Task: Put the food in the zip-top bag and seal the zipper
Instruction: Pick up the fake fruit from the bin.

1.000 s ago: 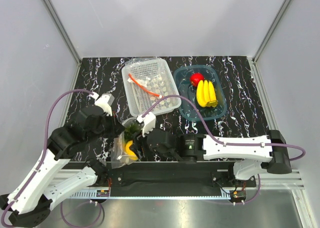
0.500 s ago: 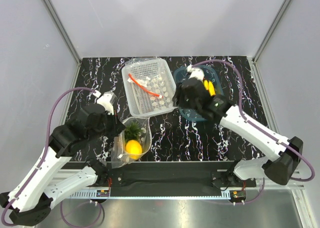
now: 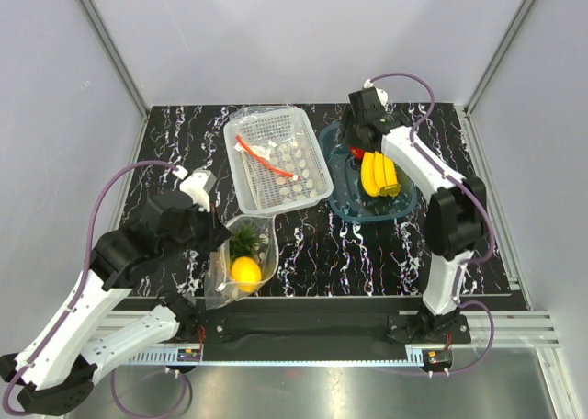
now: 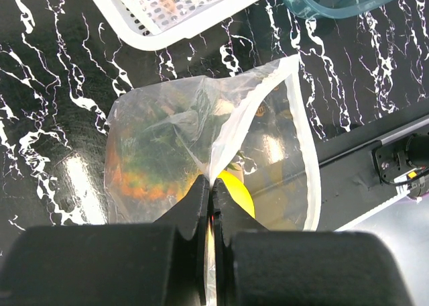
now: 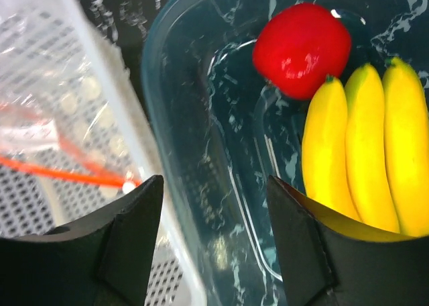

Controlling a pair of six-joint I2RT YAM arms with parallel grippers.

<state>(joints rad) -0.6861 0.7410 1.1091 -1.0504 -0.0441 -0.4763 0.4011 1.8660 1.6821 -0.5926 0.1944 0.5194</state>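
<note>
Right wrist view is showing my right gripper (image 5: 213, 188) spread wide above the blue tub (image 5: 175, 138) wall, short of the red fruit (image 5: 301, 47) inside, so a finger is risking to hit the rim, while my left gripper (image 4: 211, 185) is pinching the zip-top bag (image 4: 268, 138).

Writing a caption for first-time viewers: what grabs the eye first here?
The bright red fruit and yellow banana bunch in the blue-tinted tub, back right, with the open right hand hovering over them. Near front left, the left hand pinches the clear bag with a lemon inside.
</note>
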